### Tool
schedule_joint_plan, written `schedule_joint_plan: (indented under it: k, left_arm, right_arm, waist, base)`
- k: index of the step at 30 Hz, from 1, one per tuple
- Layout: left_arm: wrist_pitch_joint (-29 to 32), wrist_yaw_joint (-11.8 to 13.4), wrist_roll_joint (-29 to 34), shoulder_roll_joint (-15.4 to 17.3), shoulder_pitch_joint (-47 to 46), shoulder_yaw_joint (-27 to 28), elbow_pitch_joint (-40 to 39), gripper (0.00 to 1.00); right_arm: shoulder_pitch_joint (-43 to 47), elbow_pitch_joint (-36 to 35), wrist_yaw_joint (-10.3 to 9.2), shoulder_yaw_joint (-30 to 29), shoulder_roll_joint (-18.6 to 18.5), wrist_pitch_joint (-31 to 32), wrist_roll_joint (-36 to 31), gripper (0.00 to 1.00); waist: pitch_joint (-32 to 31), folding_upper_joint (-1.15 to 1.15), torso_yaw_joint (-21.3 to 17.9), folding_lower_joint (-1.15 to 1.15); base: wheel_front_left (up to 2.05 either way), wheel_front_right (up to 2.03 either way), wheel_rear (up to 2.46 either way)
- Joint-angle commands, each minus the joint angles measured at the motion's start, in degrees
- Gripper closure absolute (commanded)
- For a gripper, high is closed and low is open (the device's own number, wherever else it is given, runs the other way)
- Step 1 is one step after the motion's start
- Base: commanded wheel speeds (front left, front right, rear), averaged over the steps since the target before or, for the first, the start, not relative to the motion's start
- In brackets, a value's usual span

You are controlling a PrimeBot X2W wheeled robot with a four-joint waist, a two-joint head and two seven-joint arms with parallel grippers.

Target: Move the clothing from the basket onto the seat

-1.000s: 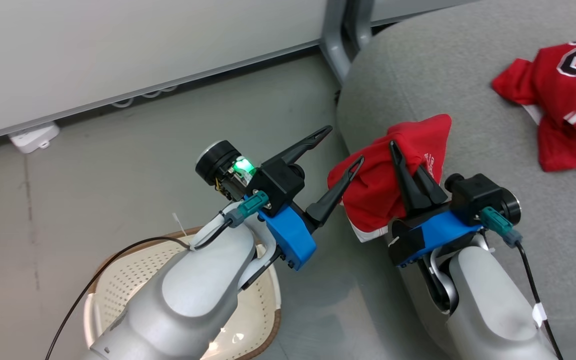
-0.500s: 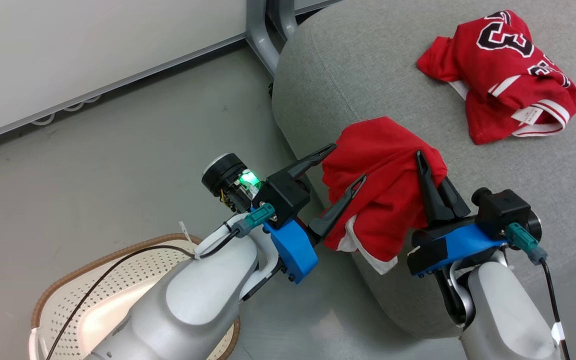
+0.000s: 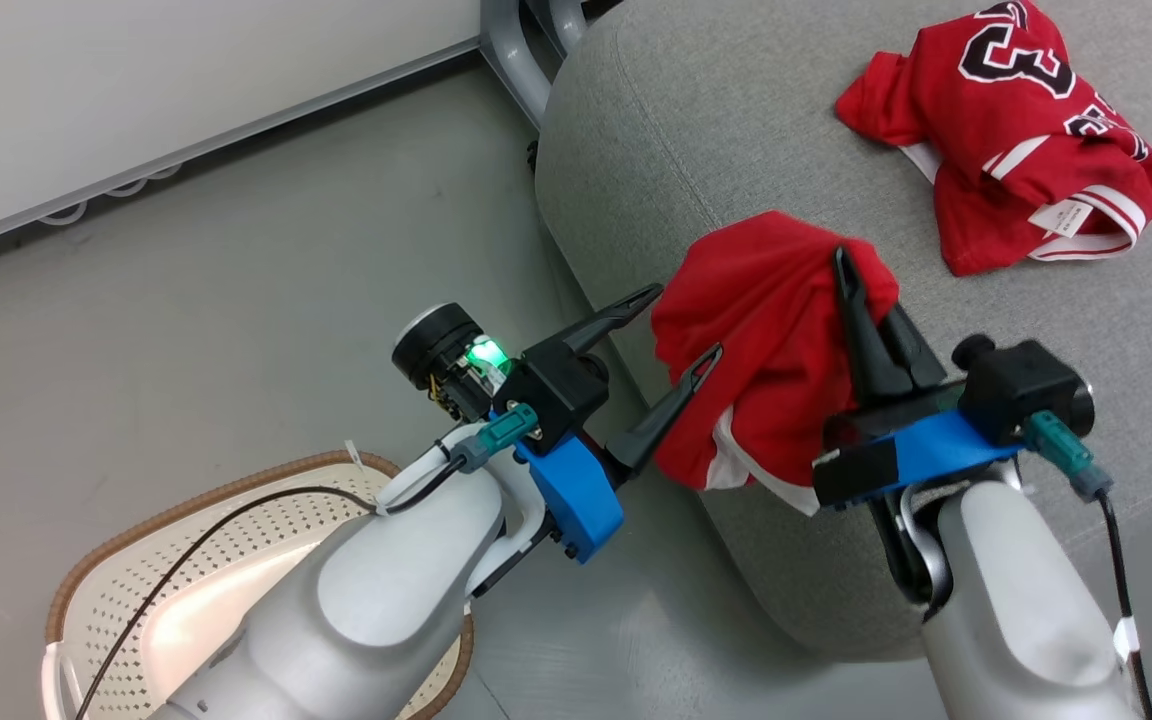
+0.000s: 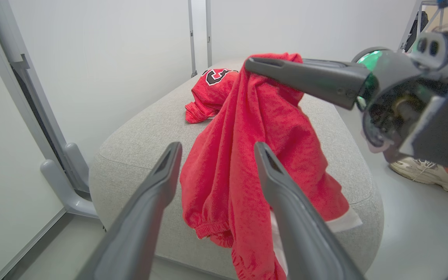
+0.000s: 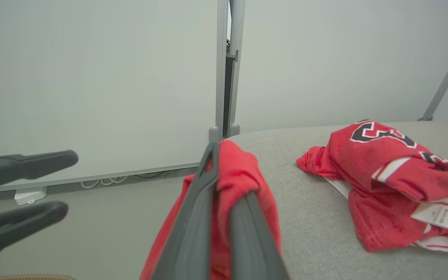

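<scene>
Head camera has swung right. Measured against seat point(image 3: 696, 130) edge, held garment point(image 3: 756, 330) sits further over near-left corner than a second ago, and hem hangs past edge. Right tool point(image 3: 861, 300) clenched on it, raised. Left tool point(image 3: 686, 320) released, empty, just left of cloth.

Judgement: carry nearly done, release next.

Count:
- two red garments, second garment point(image 3: 1016, 160) lying far right on seat
- one basket point(image 3: 186, 560), near left on floor, visible part bare
- one seat
- two tools

My right gripper point(image 5: 224, 179) pinches a red garment point(image 5: 247, 171) at the edge of the seat point(image 5: 305, 221); a jersey point(image 5: 395, 171) lies farther right on it. My left gripper point(image 5: 49, 186) gapes at left.
</scene>
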Motion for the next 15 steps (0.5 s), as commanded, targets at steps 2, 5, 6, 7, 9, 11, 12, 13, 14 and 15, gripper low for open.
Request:
schedule_joint_plan:
  k: [2, 5, 6, 7, 9, 11, 12, 13, 14, 15]
  left_arm:
    - [-0.1, 0.36, 0.01, 1.01, -0.59, 0.23, -0.31, 0.0]
    - [0.29, 0.47, 0.22, 1.66, -1.58, 0.34, -0.82, 0.0]
    - [0.34, 0.44, 0.32, 1.88, -1.9, 0.38, -1.05, 0.0]
    - [0.56, 0.52, 0.43, 2.1, -2.18, 0.37, -1.29, 0.0]
    - [0.78, 0.59, 0.58, 2.53, -2.95, 0.42, -1.87, 0.0]
    - [1.13, 0.66, 0.88, 3.17, -3.76, 0.46, -2.38, 0.0]
    - [1.29, 0.71, 1.01, 3.54, -4.2, 0.56, -2.65, 0.0]
    - [1.55, 0.76, 1.12, 3.97, -4.65, 0.64, -2.97, 0.0]
    - [1.84, 0.79, 1.2, 4.4, -5.14, 0.69, -3.23, 0.0]
    - [2.0, 0.8, 1.42, 4.85, -5.58, 0.72, -3.51, 0.0]
  right_arm:
    - [-3.23, -1.69, -0.04, -0.16, -0.11, -0.01, -0.66, 1.0]
    - [-7.66, -3.79, -0.05, -1.74, -1.4, -0.01, -0.93, 1.0]
    - [-9.16, -4.49, -0.04, -2.47, -1.82, -0.01, -1.05, 1.0]
    - [-10.78, -5.24, -0.05, -3.33, -2.49, -0.02, -1.02, 1.0]
    - [-14.1, -6.57, -0.05, -5.31, -4.16, -0.01, -1.06, 1.0]
    - [-17.0, -7.88, -0.05, -7.42, -5.65, -0.02, -1.33, 1.0]
    - [-18.48, -8.66, -0.04, -8.61, -6.44, -0.01, -1.35, 1.0]
    - [-20.09, -9.4, -0.05, -10.01, -7.25, -0.02, -1.26, 1.0]
    - [-21.61, -10.11, -0.05, -11.43, -8.23, -0.02, -1.17, 1.0]
    - [-23.02, -10.61, -0.05, -12.94, -9.12, -0.01, -1.07, 1.0]
  waist:
    - [1.31, 0.0, -0.01, 0.0]
    - [3.3, 0.0, 0.32, 0.0]
    - [4.05, 0.0, 0.51, 0.0]
    - [4.92, 0.0, 0.74, 0.0]
    - [6.91, 0.0, 1.22, 0.0]
    - [8.89, 0.0, 1.51, 0.0]
    - [10.04, 0.0, 1.57, 0.0]
    - [11.19, 0.0, 1.59, 0.0]
    - [12.42, 0.0, 1.6, 0.0]
    - [13.5, 0.0, 1.64, 0.0]
  base:
    - [0.0, 0.0, 0.0]
    - [0.0, 0.0, 0.0]
    - [0.0, 0.0, 0.0]
    - [0.0, 0.0, 0.0]
    - [0.0, 0.0, 0.0]
    - [0.0, 0.0, 0.0]
    - [0.0, 0.0, 0.0]
    - [0.0, 0.0, 0.0]
    - [0.0, 0.0, 0.0]
    - [0.0, 0.0, 0.0]
